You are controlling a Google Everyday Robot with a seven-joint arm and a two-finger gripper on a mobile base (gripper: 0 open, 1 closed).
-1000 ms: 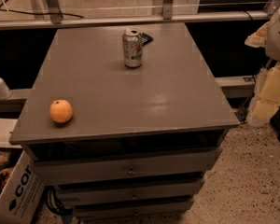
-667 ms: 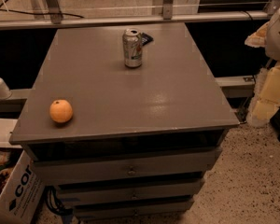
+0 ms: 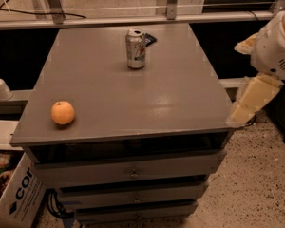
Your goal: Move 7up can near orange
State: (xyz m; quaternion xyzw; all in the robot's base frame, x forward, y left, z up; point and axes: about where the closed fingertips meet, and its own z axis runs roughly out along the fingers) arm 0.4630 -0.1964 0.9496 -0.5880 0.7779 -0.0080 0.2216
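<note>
View: camera view
Worktop (image 3: 175, 91): grey, over drawers.
7up can (image 3: 136, 48): stood upright near the far edge, about mid-width, just beside a dark packet (image 3: 150, 39).
Orange (image 3: 62, 112): sat near the front-left corner, well apart from the 7up can.
Gripper (image 3: 253, 100): hung past the right edge, near the front-right corner, holding nothing visible; whether wide or narrow, I cannot tell.

The robot's arm (image 3: 278, 41) shows at the right edge of the view as a rounded, glossy white shell with a small patch of fine vent slots low on its side. Just below it sits the gripper (image 3: 251, 101), a flat, cream-coloured, blocky piece with squared edges that narrows toward its lower end. A smaller cream-coloured tab (image 3: 247, 42) juts from the shell's left side.
</note>
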